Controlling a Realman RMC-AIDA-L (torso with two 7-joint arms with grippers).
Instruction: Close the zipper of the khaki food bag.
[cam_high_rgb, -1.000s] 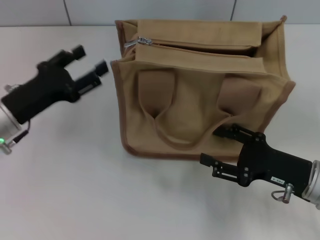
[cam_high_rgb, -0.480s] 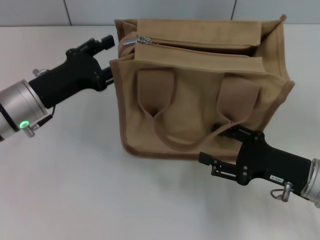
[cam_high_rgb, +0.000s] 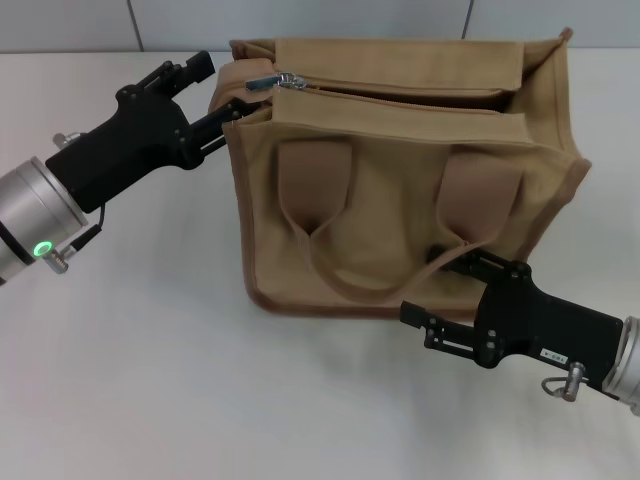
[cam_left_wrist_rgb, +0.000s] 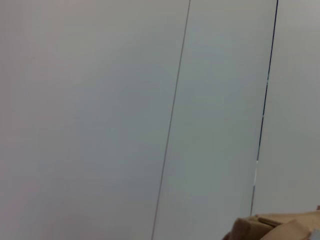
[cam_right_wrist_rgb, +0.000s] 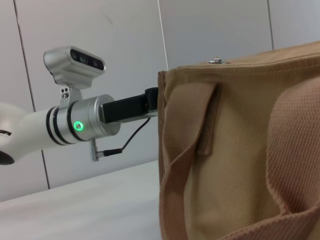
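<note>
The khaki food bag stands upright in the middle of the table, one loop handle hanging down the front. Its zipper lies open along the top, with the silver pull tab at the bag's left end. My left gripper is open at the bag's top left corner, just left of the pull tab, one finger against the corner. My right gripper is open at the bag's front lower right, its upper finger close to the canvas. The bag fills the right half of the right wrist view; one corner shows in the left wrist view.
The white table spreads in front of and to the left of the bag. A grey panelled wall runs behind it. My left arm with its green light shows in the right wrist view.
My left gripper has moved right and forward from the open table to the bag's top left corner. The right gripper and the bag have hardly moved.
</note>
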